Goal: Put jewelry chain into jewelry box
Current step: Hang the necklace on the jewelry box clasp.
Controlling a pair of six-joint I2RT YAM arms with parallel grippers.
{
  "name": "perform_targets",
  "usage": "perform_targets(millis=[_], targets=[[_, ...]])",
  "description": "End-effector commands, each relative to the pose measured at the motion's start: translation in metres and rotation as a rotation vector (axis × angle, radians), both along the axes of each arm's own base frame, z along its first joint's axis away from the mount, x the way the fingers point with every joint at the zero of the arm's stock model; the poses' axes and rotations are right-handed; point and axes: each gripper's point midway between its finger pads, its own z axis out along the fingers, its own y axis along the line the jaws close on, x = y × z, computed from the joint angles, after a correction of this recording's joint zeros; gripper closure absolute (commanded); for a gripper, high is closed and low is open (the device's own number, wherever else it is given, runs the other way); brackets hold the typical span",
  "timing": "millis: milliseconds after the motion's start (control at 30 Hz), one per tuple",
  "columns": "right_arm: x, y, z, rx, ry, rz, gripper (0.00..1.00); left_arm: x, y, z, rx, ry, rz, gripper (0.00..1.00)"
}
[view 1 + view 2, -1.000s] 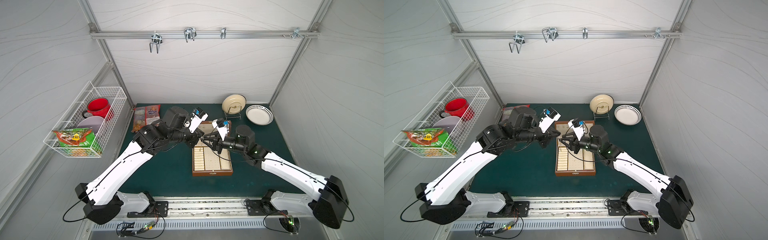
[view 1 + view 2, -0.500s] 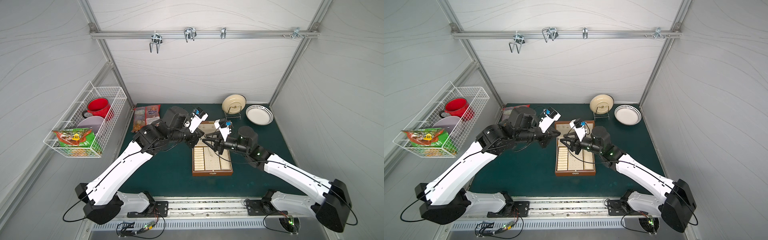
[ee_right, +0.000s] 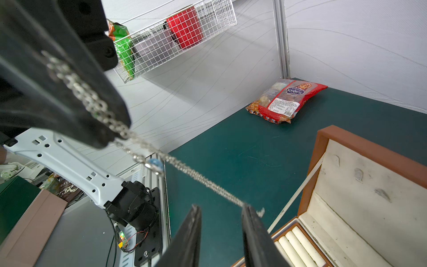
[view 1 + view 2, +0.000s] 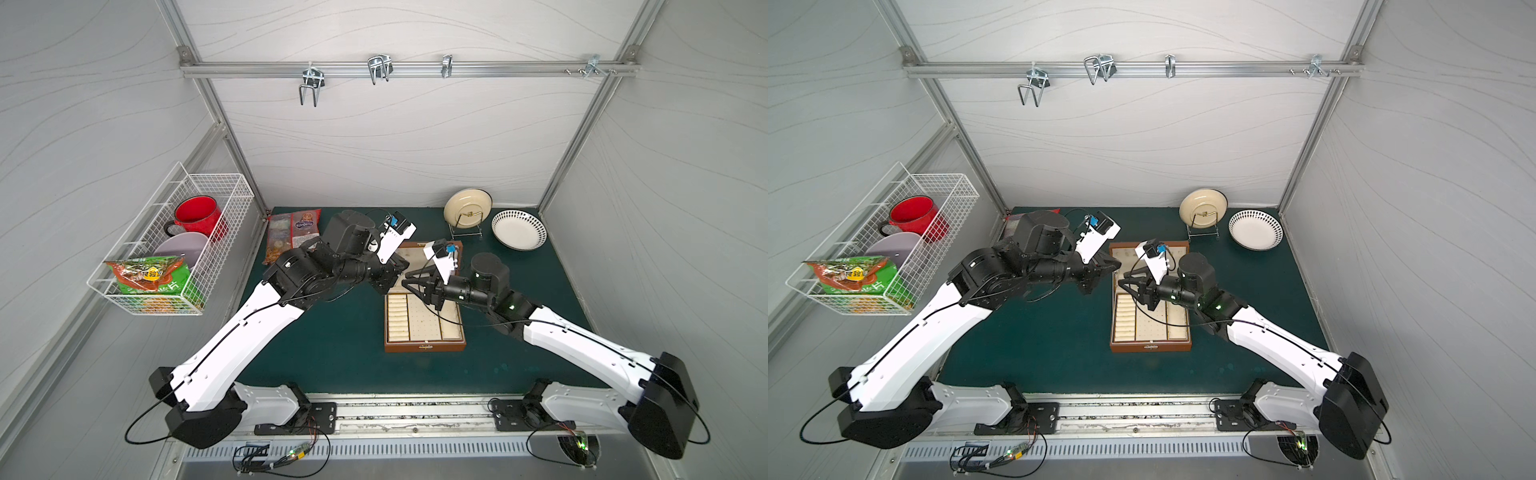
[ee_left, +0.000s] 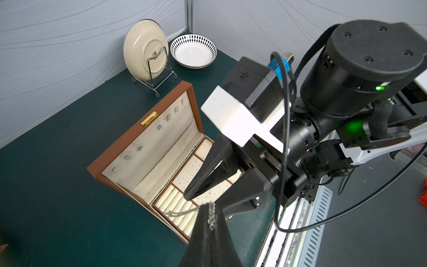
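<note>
The left gripper (image 5: 208,207) is clamped shut on the jewelry chain (image 3: 184,168). The chain stretches through the air to one fingertip of the right gripper (image 3: 220,208), whose jaws stand partly apart, above the open jewelry box (image 4: 424,345) mid-bench (image 4: 332,349).

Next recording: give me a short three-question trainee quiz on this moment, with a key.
1. True or false: the jewelry box lies open.
2. The left gripper is shut on: A a plate; B the jewelry chain; C nothing.
3. Fill in: the red mug sits in the wire ____.
Key: 1 true; 2 B; 3 basket.
</note>
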Motion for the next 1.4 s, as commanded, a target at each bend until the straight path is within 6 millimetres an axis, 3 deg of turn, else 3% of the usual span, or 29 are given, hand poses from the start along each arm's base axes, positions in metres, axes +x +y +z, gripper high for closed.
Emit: perform_targets(millis=[0,167,233,367,467,967,1067,1200,1367], targets=[[-0.003,0.005,0.015,0.031,-0.034,0.025,0.66,0.001,-0.004,0.019,-0.045,-0.04,-0.011,1.0],[-0.001,0.005,0.013,0.025,-0.036,0.011,0.67,0.001,-0.004,0.021,-0.05,-0.042,-0.012,1.0],[-0.001,0.004,0.012,0.025,-0.036,0.009,0.76,0.001,-0.004,0.02,-0.049,-0.042,-0.01,1.0],[-0.002,0.002,0.014,0.026,-0.04,0.005,0.83,0.002,-0.003,0.018,-0.04,-0.04,-0.005,1.0],[-0.003,0.0,0.016,0.022,-0.047,0.003,1.0,0.004,0.0,0.014,-0.026,-0.044,0.007,1.0],[-0.018,-0.016,0.015,-0.103,-0.036,0.029,1.0,0.007,0.012,-0.029,-0.013,-0.03,0.076,0.99],[-0.024,-0.019,0.013,-0.154,-0.008,0.06,1.0,0.006,0.015,-0.033,-0.065,-0.028,0.092,0.94],[-0.032,-0.021,0.017,-0.194,0.022,0.108,1.0,0.0,0.013,-0.039,-0.154,0.011,0.091,0.74],[-0.04,-0.025,0.028,-0.2,0.061,0.162,1.0,-0.006,0.01,-0.048,-0.203,0.044,0.079,0.71]])
